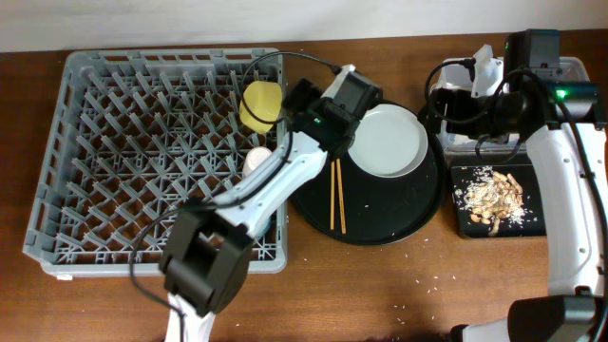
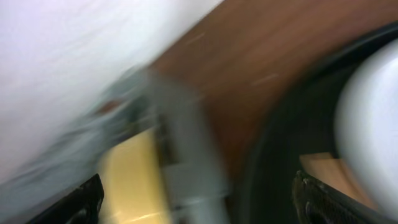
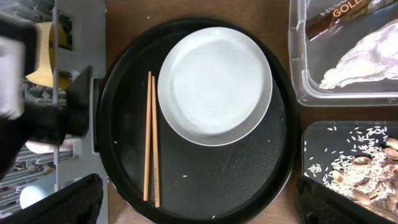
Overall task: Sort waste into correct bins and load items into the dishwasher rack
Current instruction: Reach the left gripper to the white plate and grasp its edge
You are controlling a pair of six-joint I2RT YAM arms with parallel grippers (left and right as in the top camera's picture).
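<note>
The round grey-white plate [image 1: 388, 141] [image 3: 214, 84] is seen lying flat on the large round black tray [image 1: 380, 223] [image 3: 217, 180], toward its far side. The pair of thin wooden chopsticks [image 1: 335, 195] [image 3: 151, 140] is laid side by side just beside the plate, on the side nearer the dishwasher rack [image 1: 95, 142]. The yellow bowl [image 1: 259, 104] [image 3: 43, 56] is lodged among the pegs at the rack's edge next to the round tray, and the small pink cup [image 1: 256, 160] is set in the rack near it. The left gripper [image 1: 296, 98] [image 2: 199, 208] is held over the gap between bowl and round tray. Its fingers [image 2: 84, 202] are spread apart with nothing gripped, though the left wrist view is badly blurred. On the far side of the round tray, the brown snack wrapper [image 3: 339, 15] and the crumpled white paper napkin [image 3: 364, 59] are contained in the clear tub [image 3: 298, 62]. The food scraps [image 1: 492, 198] [image 3: 367, 168] are scattered in the flat black tray [image 1: 532, 223] just beside it. The right gripper [image 1: 465, 95] [image 3: 199, 208] is held above the tub's near end, fingers [image 3: 68, 202] parted and empty. Everything is carried on the brown wooden table [image 1: 380, 285].
</note>
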